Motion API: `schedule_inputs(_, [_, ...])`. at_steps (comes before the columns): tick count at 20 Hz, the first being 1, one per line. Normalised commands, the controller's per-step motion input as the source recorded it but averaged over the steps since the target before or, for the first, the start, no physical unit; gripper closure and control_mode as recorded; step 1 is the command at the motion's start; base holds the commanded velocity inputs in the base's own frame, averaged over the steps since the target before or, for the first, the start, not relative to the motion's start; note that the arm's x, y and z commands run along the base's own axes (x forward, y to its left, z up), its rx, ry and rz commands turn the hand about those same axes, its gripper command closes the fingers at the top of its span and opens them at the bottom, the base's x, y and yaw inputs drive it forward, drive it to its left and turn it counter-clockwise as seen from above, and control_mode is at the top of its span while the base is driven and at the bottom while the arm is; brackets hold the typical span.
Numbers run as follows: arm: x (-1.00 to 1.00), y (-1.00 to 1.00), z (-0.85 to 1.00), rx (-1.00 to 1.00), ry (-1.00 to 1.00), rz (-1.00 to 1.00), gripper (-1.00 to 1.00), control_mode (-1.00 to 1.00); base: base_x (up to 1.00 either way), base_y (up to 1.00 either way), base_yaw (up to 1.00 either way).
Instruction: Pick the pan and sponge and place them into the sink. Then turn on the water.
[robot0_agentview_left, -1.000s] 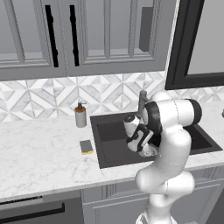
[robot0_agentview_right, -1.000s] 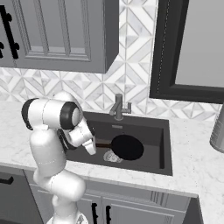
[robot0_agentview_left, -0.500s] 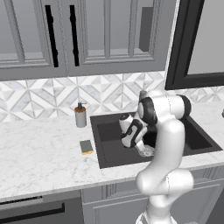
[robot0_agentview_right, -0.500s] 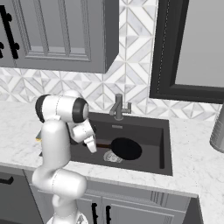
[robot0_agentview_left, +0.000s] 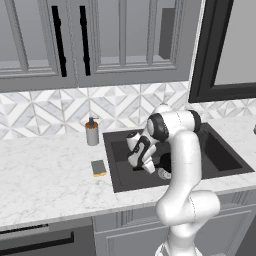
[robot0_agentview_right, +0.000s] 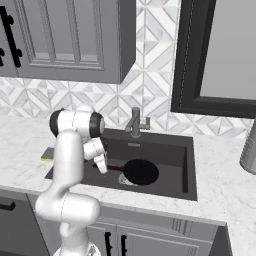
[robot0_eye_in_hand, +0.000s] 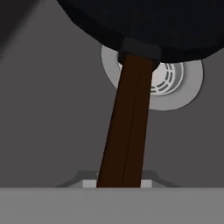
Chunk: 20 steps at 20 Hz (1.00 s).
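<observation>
The black pan (robot0_agentview_right: 141, 171) lies flat on the floor of the dark sink (robot0_agentview_right: 189, 165), its brown handle (robot0_agentview_right: 114, 167) pointing left. My gripper (robot0_agentview_right: 103, 167) is down in the basin, shut on the handle's end; it also shows from the other side (robot0_agentview_left: 143, 167). In the hand view the handle (robot0_eye_in_hand: 129, 127) runs up from between my fingertips to the pan (robot0_eye_in_hand: 144, 22), which covers part of the silver drain (robot0_eye_in_hand: 175, 87). The yellow sponge (robot0_agentview_left: 98, 167) lies on the counter just left of the sink (robot0_agentview_left: 116, 182). No stream comes from the grey faucet (robot0_agentview_right: 135, 122).
A soap dispenser (robot0_agentview_left: 91, 132) stands on the counter by the sink's back left corner. A grey metal canister (robot0_agentview_right: 250, 145) stands at the far right. Wall cabinets hang above the tiled backsplash.
My arm's elbow has swung left and the hand has shifted slightly left over the sink's left half. The pan has been lowered to the sink floor.
</observation>
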Motion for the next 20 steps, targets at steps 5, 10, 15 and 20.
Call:
schedule_inputs(5, [0.28, 0.05, -0.39, 0.00, 0.04, 0.00, 1.00, -1.00, 0.00, 0.00, 0.00])
schedule_inputs(10, [0.00, 0.00, -0.08, 0.00, -0.03, -0.02, -1.00, -1.00, 0.00, 0.00, 0.00])
schedule_inputs(15, [-0.41, -0.06, 0.24, 0.09, -0.20, -0.05, -1.00, -1.00, 0.00, 0.00, 0.00])
schedule_inputs(20, [-0.66, -0.06, 0.75, 0.16, -0.27, -0.07, -1.00, -1.00, 0.00, 0.00, 0.00])
